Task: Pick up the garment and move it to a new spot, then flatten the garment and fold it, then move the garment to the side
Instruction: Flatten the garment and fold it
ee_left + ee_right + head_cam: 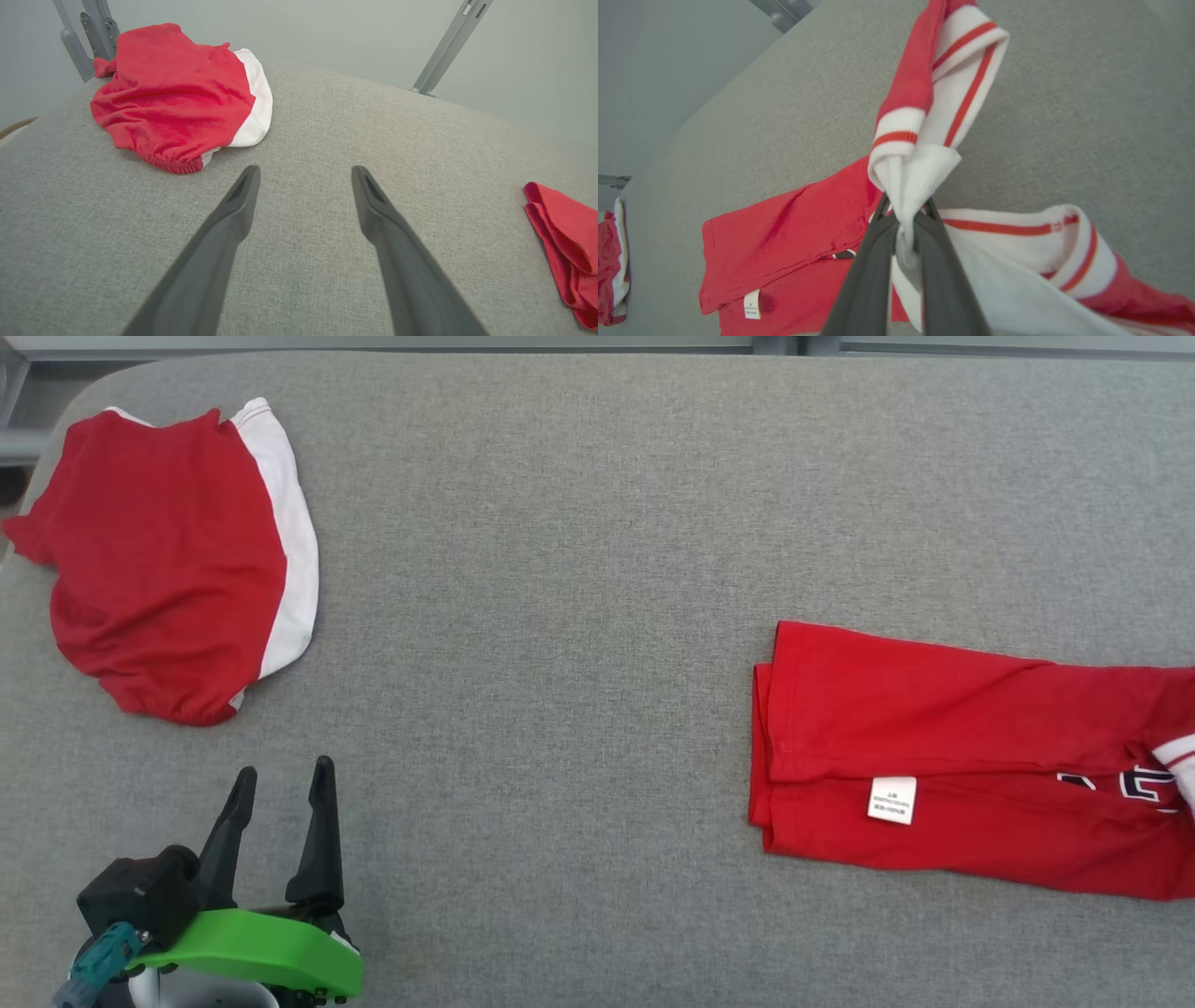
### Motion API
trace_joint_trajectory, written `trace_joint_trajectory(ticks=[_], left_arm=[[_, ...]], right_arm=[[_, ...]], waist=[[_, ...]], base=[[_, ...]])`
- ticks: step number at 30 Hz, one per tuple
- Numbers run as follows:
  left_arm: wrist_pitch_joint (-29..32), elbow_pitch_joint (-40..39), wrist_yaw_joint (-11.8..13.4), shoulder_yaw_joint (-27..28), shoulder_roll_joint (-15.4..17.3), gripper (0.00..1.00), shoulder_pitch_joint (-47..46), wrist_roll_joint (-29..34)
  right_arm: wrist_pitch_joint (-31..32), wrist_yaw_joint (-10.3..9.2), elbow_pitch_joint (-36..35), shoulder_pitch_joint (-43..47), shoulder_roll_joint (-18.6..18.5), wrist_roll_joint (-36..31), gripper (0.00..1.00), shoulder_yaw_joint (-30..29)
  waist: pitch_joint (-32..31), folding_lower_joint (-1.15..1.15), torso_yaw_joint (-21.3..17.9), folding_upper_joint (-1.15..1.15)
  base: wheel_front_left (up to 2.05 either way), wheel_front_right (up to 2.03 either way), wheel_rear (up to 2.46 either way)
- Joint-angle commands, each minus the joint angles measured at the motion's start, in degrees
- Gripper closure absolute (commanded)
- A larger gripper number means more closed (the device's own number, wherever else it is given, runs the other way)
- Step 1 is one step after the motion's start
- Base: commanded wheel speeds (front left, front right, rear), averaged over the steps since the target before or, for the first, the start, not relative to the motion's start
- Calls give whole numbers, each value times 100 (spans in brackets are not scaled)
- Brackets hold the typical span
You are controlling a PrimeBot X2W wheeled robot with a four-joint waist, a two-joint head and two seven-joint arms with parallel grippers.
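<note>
where the garment's lying: garment [934, 728] is sitting loosely folded, red, on the right side of the grey table [597, 476], white tag [892, 800] facing up
right gripper [906, 210]: fingers are squeezing together on a bunch of the garment's white cloth by the striped trim [952, 70]
left gripper [285, 779]: fingers are sitting spread apart, gripping nothing, over bare table at front left
other stuff: red and white shorts [168, 560] are lying bunched at the far left corner, well apart from the garment
hard to see: garment is running off the head view's right edge, dark lettering [1144, 784] is getting cut off
</note>
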Motion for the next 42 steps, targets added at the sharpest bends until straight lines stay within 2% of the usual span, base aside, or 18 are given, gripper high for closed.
trace_joint_trajectory(ticks=[1,5,8,11,16,19,24,35,42], left_arm=[[-27,-9,-43,47,32,0,66,53],[-24,28,-74,83,21,0,136,86],[-23,46,-90,110,-21,0,179,134],[-23,37,-109,171,-41,0,232,178],[-24,96,-227,127,-67,0,190,327],[-24,221,-380,167,-119,0,163,388],[-24,468,-587,371,-298,0,316,492],[-23,794,-845,625,-530,0,568,672],[-23,960,-990,645,-692,0,587,750]], right_arm=[[150,2,-294,-31,149,148,100,240],[509,2,-1424,218,642,443,100,1425],[281,2,-1917,260,740,254,100,2392],[-215,2,-1868,192,969,-127,100,3211],[-1030,2,-1201,194,1275,-724,100,4191],[-1527,2,-669,182,1370,-956,100,4492],[-2168,2,177,78,1473,-1251,100,4664],[-2732,2,1267,-395,1747,-1493,100,4866],[-3035,2,1925,-885,1915,-1909,98,4937]], waist=[[-38,0,-60,0],[-149,0,-153,0],[-281,0,-203,0],[-370,0,-232,0],[-477,0,-159,0],[-534,0,-97,0],[-676,0,-39,0],[-867,0,-61,0],[-925,0,-33,0]], base=[[0,0,0],[0,0,0],[0,0,0],[0,0,0],[0,0,0],[0,0,0],[0,0,0],[0,0,0],[0,0,0]])
